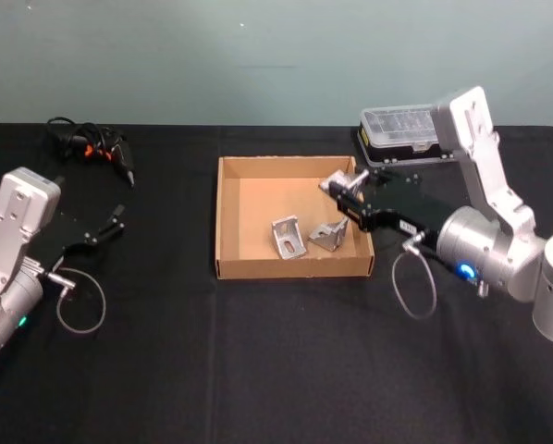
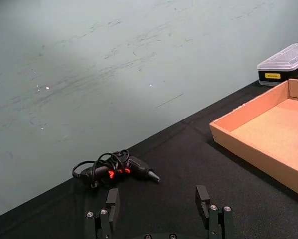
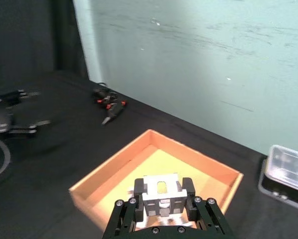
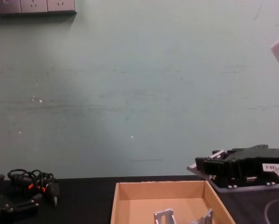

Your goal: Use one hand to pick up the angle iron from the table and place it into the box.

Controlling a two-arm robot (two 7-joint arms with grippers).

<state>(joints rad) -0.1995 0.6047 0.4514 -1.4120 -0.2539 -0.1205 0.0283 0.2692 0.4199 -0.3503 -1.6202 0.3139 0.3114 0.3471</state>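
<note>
A silver angle iron (image 1: 337, 182) hangs over the right side of the tan cardboard box (image 1: 223, 213), with my right gripper (image 1: 343, 192) shut on it. In the right wrist view the same angle iron (image 3: 161, 191) sits clamped between the black fingers (image 3: 189, 186), above the box (image 3: 114, 164). Two more angle irons (image 1: 288, 237) (image 1: 329, 236) lie on the box floor. From the chest view the right gripper (image 4: 202, 164) hovers above the box's right wall (image 4: 219, 198). My left gripper (image 1: 117, 217) rests open at the table's left, its fingers apart (image 2: 158, 196).
A small black case with a clear lid (image 1: 401, 129) stands behind the box at the right. A black corded tool with orange marks (image 1: 96, 148) lies at the back left. The black table (image 1: 258, 370) stretches in front of the box.
</note>
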